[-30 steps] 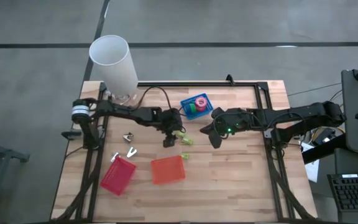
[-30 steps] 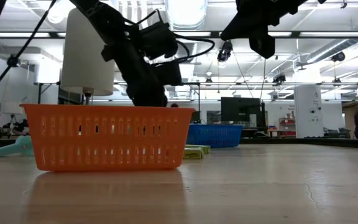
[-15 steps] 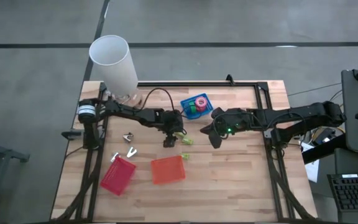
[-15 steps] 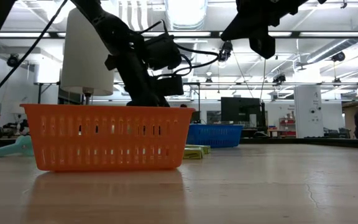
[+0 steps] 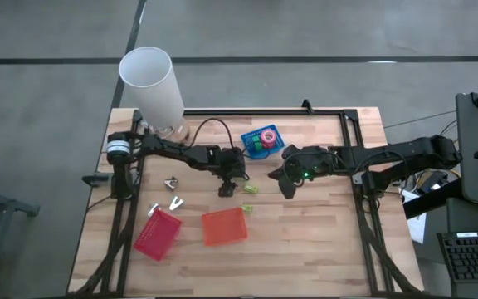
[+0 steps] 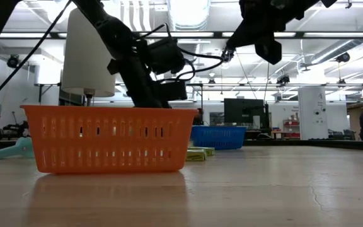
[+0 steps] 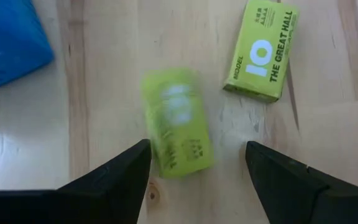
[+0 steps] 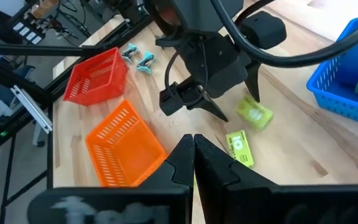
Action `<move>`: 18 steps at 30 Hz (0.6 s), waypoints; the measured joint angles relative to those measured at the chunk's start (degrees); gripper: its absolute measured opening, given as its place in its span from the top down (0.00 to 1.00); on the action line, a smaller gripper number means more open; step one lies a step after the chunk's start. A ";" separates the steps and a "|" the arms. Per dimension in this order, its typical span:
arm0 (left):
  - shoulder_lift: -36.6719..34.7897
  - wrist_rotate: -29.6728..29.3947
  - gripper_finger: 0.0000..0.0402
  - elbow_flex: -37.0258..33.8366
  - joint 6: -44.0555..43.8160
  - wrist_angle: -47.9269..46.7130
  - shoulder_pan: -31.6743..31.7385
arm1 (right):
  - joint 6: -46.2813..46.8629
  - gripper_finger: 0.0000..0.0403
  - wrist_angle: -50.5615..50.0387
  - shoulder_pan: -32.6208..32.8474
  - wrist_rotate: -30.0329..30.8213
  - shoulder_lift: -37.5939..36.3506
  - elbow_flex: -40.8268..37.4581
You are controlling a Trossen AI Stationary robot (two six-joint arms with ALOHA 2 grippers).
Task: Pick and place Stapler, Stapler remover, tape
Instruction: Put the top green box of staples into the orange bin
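**Left gripper open over a green box, box lying between the fingers**

Wooden tabletop (image 5: 305, 232) under bright shop lights carried three bins: a blue bin (image 5: 261, 141) with the tape rolls (image 5: 265, 136) in it, an orange bin (image 5: 224, 226) and a red bin (image 5: 158, 233) nearer the front. Two small green boxes lay on the bare wood between the blue and orange bins — these looked like the stapler items, though I could not tell which was which.

In the left wrist view the nearer green box (image 7: 177, 122) lay straight ahead of the left gripper (image 7: 197, 165), its end reaching in between the two spread fingers, which held nothing. Its long axis ran roughly along the gripper's line of sight, tilted a little, so the fingers stood either side of its narrow width. The second box (image 7: 261, 51) lay farther on and to one side, apart from the first.

The left gripper (image 5: 226, 188) was plainly the nearer one. The right gripper (image 5: 287, 184) hung beside the blue bin, fingers pressed together and empty — it waited.
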 joint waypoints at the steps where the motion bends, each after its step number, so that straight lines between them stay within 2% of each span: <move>1: 0.17 -0.01 0.34 0.00 0.00 0.25 0.00 | 0.09 0.98 -0.05 0.00 0.00 0.00 -0.05; 5: 0.39 0.04 0.37 0.00 -0.10 0.23 0.04 | 0.21 0.98 0.04 0.00 0.00 0.00 -0.11; 9: 0.41 0.08 0.45 0.00 -1.17 0.23 -0.01 | 0.31 0.98 0.07 0.00 0.00 0.00 -0.11; 18: 0.41 1.10 0.60 0.00 -8.51 0.47 0.18 | 0.29 0.98 0.04 0.00 0.00 0.00 -0.11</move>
